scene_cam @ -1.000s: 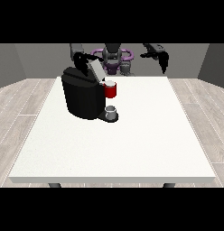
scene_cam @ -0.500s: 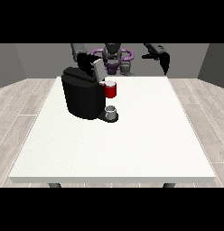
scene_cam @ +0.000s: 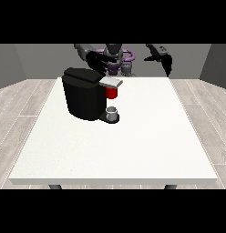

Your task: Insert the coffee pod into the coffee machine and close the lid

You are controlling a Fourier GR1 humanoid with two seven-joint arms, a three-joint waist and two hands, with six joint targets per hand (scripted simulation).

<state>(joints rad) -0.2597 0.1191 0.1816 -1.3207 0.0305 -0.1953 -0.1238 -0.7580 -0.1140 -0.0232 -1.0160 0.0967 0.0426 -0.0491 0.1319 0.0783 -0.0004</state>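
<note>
The black coffee machine (scene_cam: 83,93) stands on the white table (scene_cam: 133,145), left of the middle. Its lid lies flat, with a light grey front edge (scene_cam: 111,82). Under that edge is a red thing at the machine (scene_cam: 112,93). A small grey thing (scene_cam: 112,112) sits on the machine's base below it. Just above and behind the lid hovers the hand at the view's left (scene_cam: 97,63), fingers spread. The hand at the view's right (scene_cam: 161,56) hangs raised beyond the table's far right corner, fingers relaxed and holding nothing.
The robot's torso (scene_cam: 115,57) stands behind the table's far edge. The table top stretches bare white to the front and right of the machine. Wooden floor surrounds the table.
The hand at the view's left has shifted slightly right and up, off the machine's top. The hand at the view's right has barely moved.
</note>
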